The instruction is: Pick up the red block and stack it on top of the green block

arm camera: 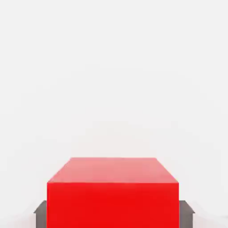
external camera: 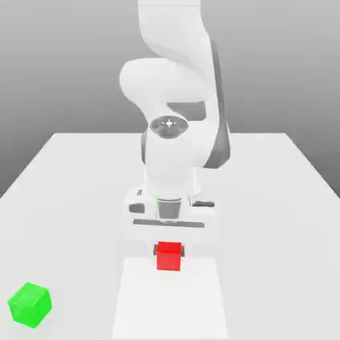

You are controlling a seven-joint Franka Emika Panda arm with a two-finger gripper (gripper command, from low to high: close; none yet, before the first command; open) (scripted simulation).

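Observation:
The red block [external camera: 169, 256] sits on the white table near the middle front of the exterior view. My gripper [external camera: 169, 250] reaches straight down over it, and a dark fingertip [external camera: 155, 250] presses against each side of the cube. In the hand view the red block [arm camera: 113, 191] lies between the grey fingers [arm camera: 40, 214], which touch its two opposite faces, so the gripper [arm camera: 113, 216] is shut on it. The block still rests on the table. The green block [external camera: 30, 305] lies apart at the front on the exterior view's left, slightly rotated.
The white table [external camera: 279, 219] stretches wide on both sides, its far edge behind the arm. The arm's white body [external camera: 176, 99] rises behind the gripper. A paler rectangular patch [external camera: 169, 305] marks the table under and in front of the red block.

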